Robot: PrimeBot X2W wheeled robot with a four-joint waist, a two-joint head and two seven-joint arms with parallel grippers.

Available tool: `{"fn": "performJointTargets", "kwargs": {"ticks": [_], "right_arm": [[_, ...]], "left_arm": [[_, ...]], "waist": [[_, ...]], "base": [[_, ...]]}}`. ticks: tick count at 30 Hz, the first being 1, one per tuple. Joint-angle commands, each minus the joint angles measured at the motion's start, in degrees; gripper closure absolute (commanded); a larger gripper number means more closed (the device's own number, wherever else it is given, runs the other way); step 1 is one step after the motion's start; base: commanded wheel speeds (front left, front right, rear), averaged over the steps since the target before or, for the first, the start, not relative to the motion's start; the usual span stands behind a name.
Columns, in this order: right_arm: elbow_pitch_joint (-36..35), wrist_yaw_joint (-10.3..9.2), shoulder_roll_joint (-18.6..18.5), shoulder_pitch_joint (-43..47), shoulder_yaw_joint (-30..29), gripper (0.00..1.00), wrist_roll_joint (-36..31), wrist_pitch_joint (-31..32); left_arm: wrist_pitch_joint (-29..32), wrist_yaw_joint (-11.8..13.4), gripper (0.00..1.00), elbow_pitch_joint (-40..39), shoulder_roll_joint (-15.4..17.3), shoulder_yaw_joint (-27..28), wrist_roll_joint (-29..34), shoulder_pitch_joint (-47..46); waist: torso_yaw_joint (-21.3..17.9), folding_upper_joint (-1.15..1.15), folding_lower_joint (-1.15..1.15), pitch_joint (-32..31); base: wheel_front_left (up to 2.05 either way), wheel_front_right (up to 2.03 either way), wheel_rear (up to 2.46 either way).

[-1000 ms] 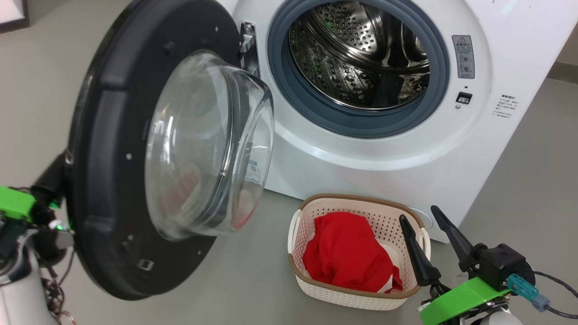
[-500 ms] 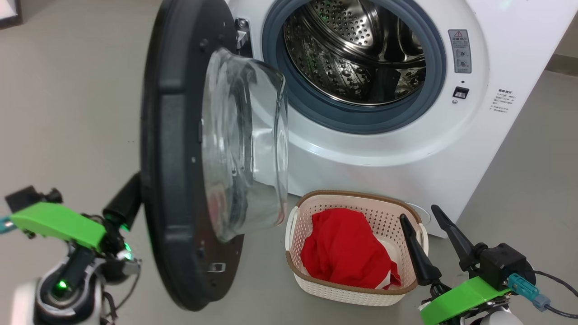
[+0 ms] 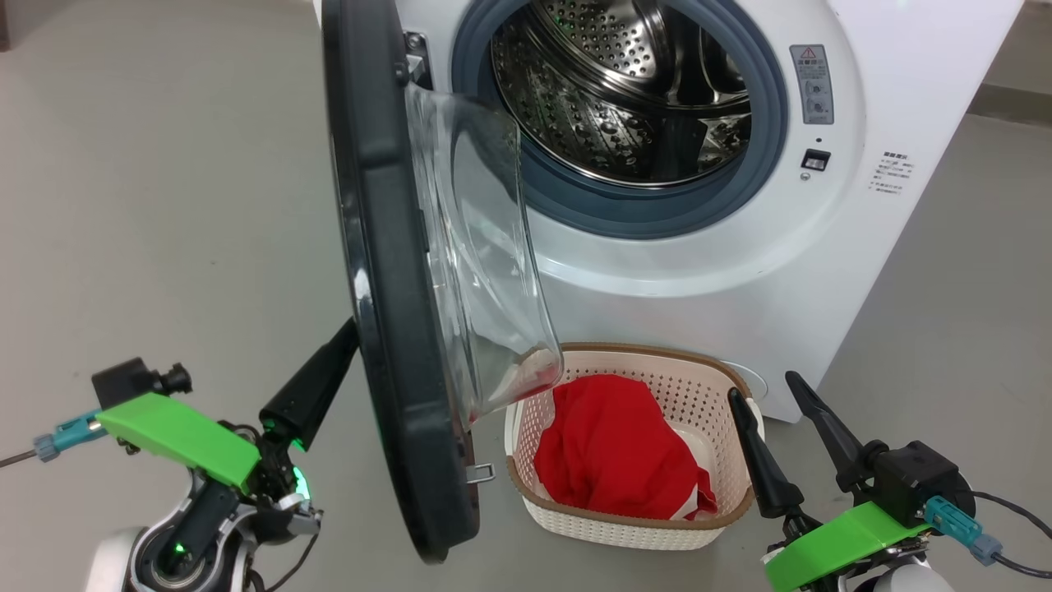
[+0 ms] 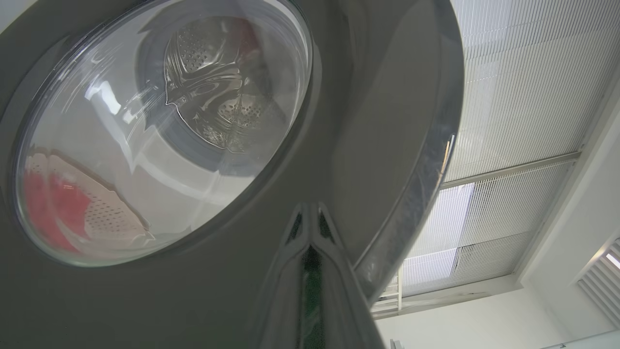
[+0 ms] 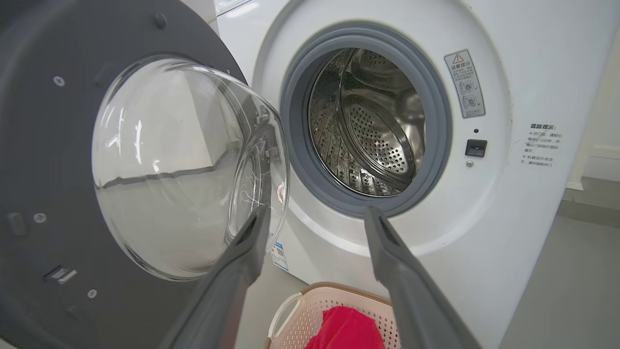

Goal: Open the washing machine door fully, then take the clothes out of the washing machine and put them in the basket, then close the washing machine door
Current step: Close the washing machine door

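Down the centre-left of the head view, the washing machine door (image 3: pixel 386 288) stood edge-on to you. It made a wall between your left gripper (image 3: pixel 345 337), pinched together against its outer face, and the drum mouth (image 3: pixel 625 90). Its glass bowl (image 3: pixel 485 271) overhung the basket (image 3: pixel 657 352) at the left corner. Right of the door, the way into the drum lay unblocked above your right gripper (image 3: pixel 763 386). Open floor (image 3: pixel 164 205) spread across the frame's left.

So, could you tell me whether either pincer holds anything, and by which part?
Nothing is held: the left pincer, shut, touches the washing machine door on its outer face; the right pincer is open, empty.
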Motion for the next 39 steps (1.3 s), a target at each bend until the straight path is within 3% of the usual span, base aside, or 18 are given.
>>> {"fn": "performJointTargets", "kwargs": {"ticks": [1, 12, 13, 16, 20, 28, 32, 36, 39], "right_arm": [[-1.6, 0.36, -0.2, -2.4, 1.0, 0.0, 0.8, -0.4], [-1.4, 0.36, -0.2, -2.6, 0.9, 0.0, 0.7, -0.4], [-1.4, 0.36, -0.1, -2.5, 0.9, 0.0, 0.7, -0.4], [-1.3, 0.36, -0.1, -2.5, 0.9, 0.0, 0.8, -0.4], [-1.2, 0.36, -0.1, -2.4, 0.8, 0.0, 1.0, -0.4], [-0.9, 0.36, 0.1, -2.1, 1.2, 0.0, 1.2, -0.4], [-0.9, 0.36, 0.2, -1.9, 1.3, 0.0, 1.3, -0.4], [-0.9, 0.36, 0.2, -1.8, 1.4, 0.0, 1.5, -0.4], [-0.9, 0.36, 0.3, -1.7, 1.5, 0.0, 1.6, -0.4]], "left_arm": [[0.2, -0.2, 1.0, -2.1, 0.6, 0.8, -0.4, -0.4], [-0.4, -1.4, 1.0, -2.5, 1.2, -0.7, -0.6, 0.6], [-1.2, -2.9, 0.0, -2.7, 2.4, -1.2, 1.8, 1.2], [-5.1, -4.4, 0.0, -2.4, 4.2, -0.7, 7.0, 2.2], [-15.1, -6.8, 0.0, -1.0, 8.7, -1.8, 21.7, 2.9], [-34.8, -10.6, 0.0, 1.3, 10.7, -4.5, 41.0, 5.4], [-42.4, -8.3, 0.0, 3.4, 12.1, -6.3, 54.0, 7.3], [-43.3, -6.5, 0.0, 3.5, 11.2, -6.3, 62.7, 8.5], [-43.4, -6.5, 0.0, 2.3, 9.9, -5.8, 67.7, 9.4]], "waist": [[-0.2, 0.0, 0.0, 0.2], [-1.0, 0.0, 0.0, 0.4], [-1.0, 0.0, 0.0, 0.4], [-1.0, 0.0, 0.0, 0.4], [-0.8, 0.0, 0.0, 0.3], [-0.3, 0.0, 0.0, -0.2], [-0.3, 0.0, 0.0, -0.3], [-0.1, 0.0, 0.0, -0.4], [0.1, 0.0, 0.0, -0.5]], "base": [[0.0, 0.0, 0.0], [0.0, 0.0, 0.0], [0.0, 0.0, 0.0], [0.0, 0.0, 0.0], [0.0, 0.0, 0.0], [0.0, 0.0, 0.0], [0.0, 0.0, 0.0], [0.0, 0.0, 0.0], [0.0, 0.0, 0.0]]}}
